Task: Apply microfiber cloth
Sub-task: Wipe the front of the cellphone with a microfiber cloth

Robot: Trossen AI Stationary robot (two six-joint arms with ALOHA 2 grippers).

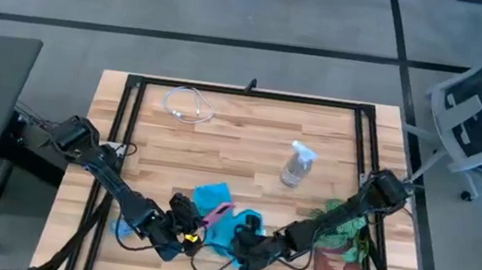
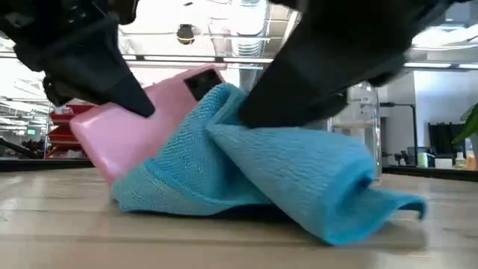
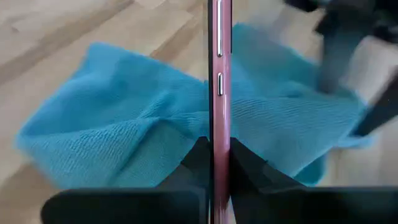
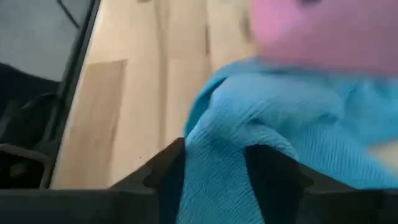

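Note:
A pink phone (image 2: 153, 123) stands tilted near the table's front edge, with my left gripper (image 3: 219, 146) shut on it. The sky-blue microfiber cloth (image 2: 261, 172) is bunched up against the phone's face; most of it lies on the wooden table (image 1: 241, 135). My right gripper (image 4: 214, 152) is shut on a raised fold of the cloth. In the high view both grippers (image 1: 178, 220) (image 1: 247, 245) meet at the front middle, the phone (image 1: 218, 211) between them. My left gripper pinches the phone's two flat faces (image 3: 219, 134) between its two fingers (image 3: 199, 163), so the phone's thin side with its buttons faces the wrist camera. The phone is tilted, its lower end (image 2: 104, 168) down by the table behind the cloth; whether it touches the table I cannot tell. My right gripper pinches a bunched fold of the cloth (image 4: 214, 140) between its two fingers (image 4: 165, 169), several layers. The fold is raised against the phone (image 2: 224, 101). The cloth's other end (image 2: 373, 202) lies slack on the table.
A clear spray bottle (image 1: 298, 164) lies right of centre. A white cable (image 1: 189, 105) is coiled at the far left. Green leaves (image 1: 346, 225) and a dark red flat thing (image 1: 335, 269) are at the front right. Black frame rails (image 1: 126, 120) border the table.

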